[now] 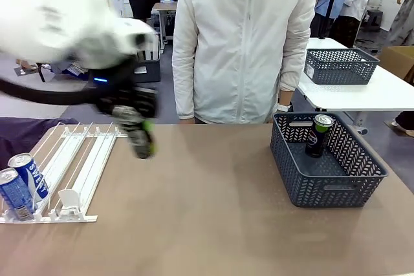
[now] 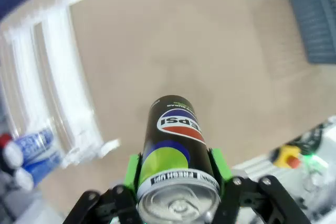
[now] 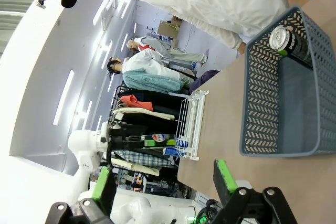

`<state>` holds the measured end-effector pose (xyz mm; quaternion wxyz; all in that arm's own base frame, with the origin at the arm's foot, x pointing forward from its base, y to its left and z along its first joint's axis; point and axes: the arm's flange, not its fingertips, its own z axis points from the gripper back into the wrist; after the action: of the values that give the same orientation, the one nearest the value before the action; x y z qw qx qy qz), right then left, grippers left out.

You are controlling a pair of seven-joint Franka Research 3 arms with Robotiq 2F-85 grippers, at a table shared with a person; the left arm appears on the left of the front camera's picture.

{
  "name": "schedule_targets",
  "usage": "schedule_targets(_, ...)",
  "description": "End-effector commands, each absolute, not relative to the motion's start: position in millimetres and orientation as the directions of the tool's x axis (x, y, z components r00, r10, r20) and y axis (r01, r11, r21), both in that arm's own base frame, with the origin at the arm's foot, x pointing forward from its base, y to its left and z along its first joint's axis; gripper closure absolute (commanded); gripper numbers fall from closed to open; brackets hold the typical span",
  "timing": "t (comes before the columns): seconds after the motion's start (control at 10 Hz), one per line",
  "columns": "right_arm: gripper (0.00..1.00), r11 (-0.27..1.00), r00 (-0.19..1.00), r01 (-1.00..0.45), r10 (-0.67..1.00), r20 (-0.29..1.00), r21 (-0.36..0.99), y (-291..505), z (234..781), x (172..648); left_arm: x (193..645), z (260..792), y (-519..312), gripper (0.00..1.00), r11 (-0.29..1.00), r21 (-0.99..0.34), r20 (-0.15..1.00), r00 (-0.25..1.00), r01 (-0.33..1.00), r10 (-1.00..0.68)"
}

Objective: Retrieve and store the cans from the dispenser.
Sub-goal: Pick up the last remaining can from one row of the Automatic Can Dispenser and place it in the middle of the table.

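Two blue cans (image 1: 29,174) are seen upright at the near left end of the dispenser (image 1: 84,159), which is laid flat on the left of the table (image 1: 207,224). Just beside its far right corner the left gripper (image 1: 143,140) is shown, blurred in the front view, so its load is hard to make out there. In the left wrist view its green pads (image 2: 131,167) are seen clamped on a dark can (image 2: 176,145) with a silver top, held over open table. A dark grey basket (image 1: 362,182) is placed at the right, with another dark can (image 1: 318,135) near its far wall. A person (image 1: 242,43) is stationed at the far edge. The right gripper (image 3: 165,182) is seen with fingers spread and nothing between them
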<state>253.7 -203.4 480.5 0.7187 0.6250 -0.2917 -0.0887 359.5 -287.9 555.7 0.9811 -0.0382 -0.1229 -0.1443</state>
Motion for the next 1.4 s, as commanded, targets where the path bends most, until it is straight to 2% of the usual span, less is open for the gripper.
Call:
schedule_targets(0.0, 0.00, 0.198, 0.804, -0.267, -0.494, 0.332, 0.943, -203, 482, 255, 414, 546, -356, 1.00, 0.907, 0.052, 0.218, 0.882, 0.418, -0.418)
schedule_targets(0.2, 0.00, 0.198, 0.804, -0.267, -0.494, 0.332, 0.943, -203, 482, 255, 431, 506, -422, 1.00, 0.876, 0.024, 0.209, 0.855, 0.481, -0.475)
schedule_targets(0.5, 0.00, 0.198, 0.804, -0.267, -0.494, 0.332, 0.943, -203, 482, 255, 435, 443, -458, 1.00, 0.868, -0.021, 0.141, 0.861, 0.495, -0.488)
schedule_targets(0.9, 0.00, 0.198, 0.804, -0.267, -0.494, 0.332, 0.943, -203, 482, 255, 442, 426, -456, 1.00, 0.890, 0.023, 0.143, 0.880, 0.454, -0.453)
schedule_targets(1.3, 0.00, 0.198, 0.804, -0.267, -0.494, 0.332, 0.943, -203, 482, 255, 444, 405, -450, 1.00, 0.890, 0.014, 0.094, 0.885, 0.456, -0.455)
